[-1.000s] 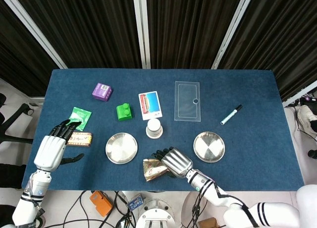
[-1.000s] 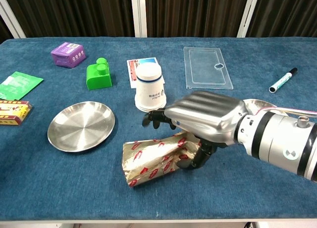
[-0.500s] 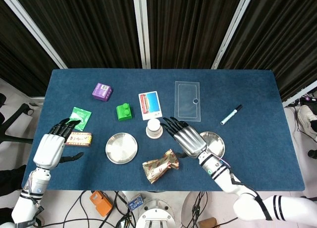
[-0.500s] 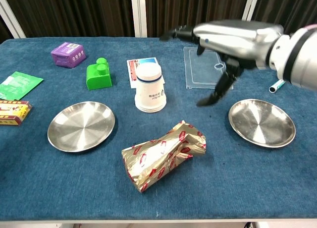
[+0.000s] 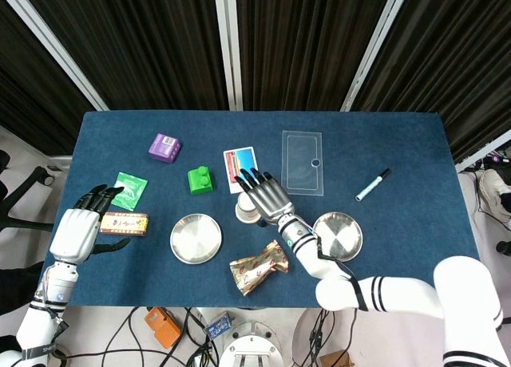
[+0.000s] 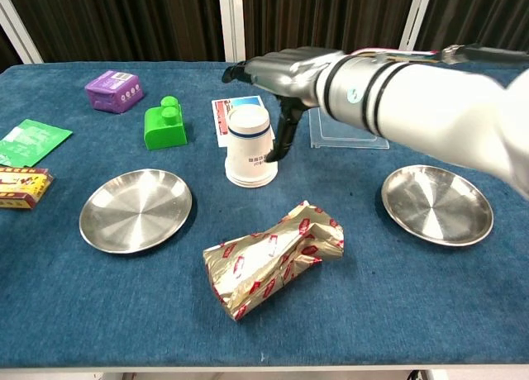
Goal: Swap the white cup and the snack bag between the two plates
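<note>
The white cup stands upside down on the cloth between the two metal plates, on neither of them. My right hand hovers over its top with fingers spread, and the thumb hangs down along the cup's right side; nothing is gripped. In the head view the right hand hides part of the cup. The crumpled gold snack bag lies on the cloth near the front edge. Both the left plate and the right plate hold nothing. At the table's left edge my left hand is open.
A red-and-yellow box lies beside the left hand, a green sachet behind it. Further back are a purple box, a green block, a picture card, a clear plastic sheet and a marker.
My right hand let go of the snack bag, rose, and moved back and to the left until it was over the white cup. The bag stays on the cloth. The left hand drifted slightly left.
</note>
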Available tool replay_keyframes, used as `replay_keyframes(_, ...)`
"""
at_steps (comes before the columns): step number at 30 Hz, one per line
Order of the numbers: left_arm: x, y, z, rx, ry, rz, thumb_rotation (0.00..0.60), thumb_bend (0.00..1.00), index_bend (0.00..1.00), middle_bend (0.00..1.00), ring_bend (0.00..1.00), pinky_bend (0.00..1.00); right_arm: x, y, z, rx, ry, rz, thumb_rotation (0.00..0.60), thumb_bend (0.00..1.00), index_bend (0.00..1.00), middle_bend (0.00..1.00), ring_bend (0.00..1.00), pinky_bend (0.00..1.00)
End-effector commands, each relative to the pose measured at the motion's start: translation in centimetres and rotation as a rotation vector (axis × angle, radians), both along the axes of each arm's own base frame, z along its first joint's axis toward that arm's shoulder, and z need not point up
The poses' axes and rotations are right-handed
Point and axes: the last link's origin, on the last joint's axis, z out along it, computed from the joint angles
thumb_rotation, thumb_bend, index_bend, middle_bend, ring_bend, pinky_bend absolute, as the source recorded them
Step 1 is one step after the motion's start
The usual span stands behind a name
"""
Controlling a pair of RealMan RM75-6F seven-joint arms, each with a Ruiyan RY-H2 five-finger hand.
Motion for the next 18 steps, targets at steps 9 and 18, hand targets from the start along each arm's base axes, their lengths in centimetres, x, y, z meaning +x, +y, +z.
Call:
replay_keyframes(9, -0.2, 0.6, 0.2, -0.008, -0.001, 0.013, 0.600, 0.02, 0.12, 0.17, 0.12, 0.23, -0.7, -0.5, -1.5, 0.012, 0.035, 0.014, 0.600, 0.40, 0.65, 0.57, 0.58, 0.43)
replay_keyframes(18, 0.2, 0.3, 0.2, -0.004, 0.011, 0.009, 0.600, 0.02, 0.12, 0.17, 0.12, 0.23, -0.5, -0.3, 0.7, -0.066, -0.029, 0.069, 0.600, 0.41, 0.76, 0.65, 0.66, 0.57)
